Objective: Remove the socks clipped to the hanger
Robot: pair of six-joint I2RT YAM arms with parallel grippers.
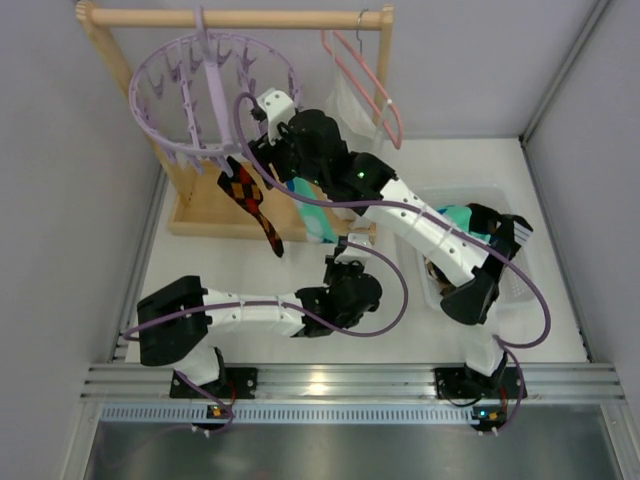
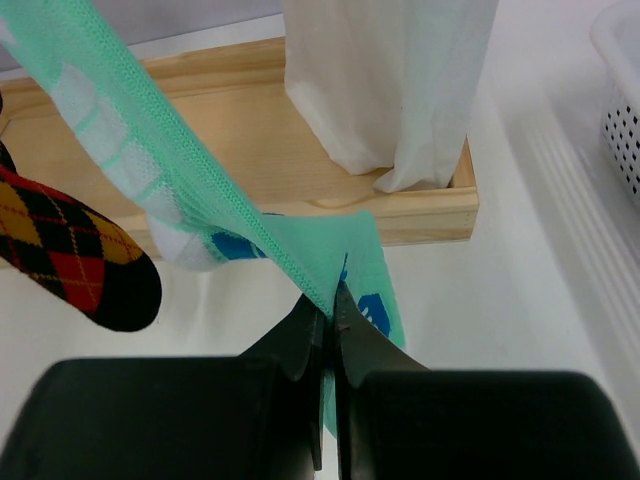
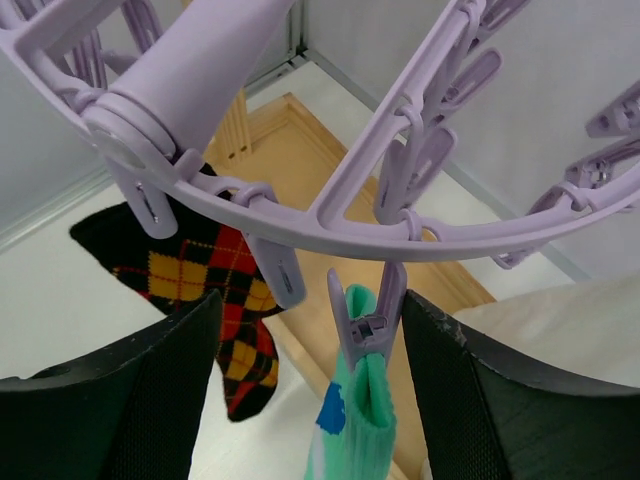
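The lavender hanger (image 1: 215,95) hangs from the wooden rail; its ring and clips fill the top of the right wrist view (image 3: 330,200). A teal sock (image 1: 315,215) hangs from one clip (image 3: 365,310) and stretches down to my left gripper (image 1: 340,262), which is shut on its lower end (image 2: 328,295). The teal sock (image 2: 200,190) is pulled taut. My right gripper (image 1: 265,162) is open, with its fingers on either side of that clip (image 3: 312,330). A red-orange-black patterned sock (image 1: 250,200) hangs clipped to the left of it (image 3: 200,290).
The wooden rack's base (image 1: 210,215) lies under the hanger. A pink hanger (image 1: 365,80) with a white garment (image 2: 390,90) hangs at the right of the rail. A white basket (image 1: 500,200) at the right holds a teal sock (image 1: 455,215) and other socks.
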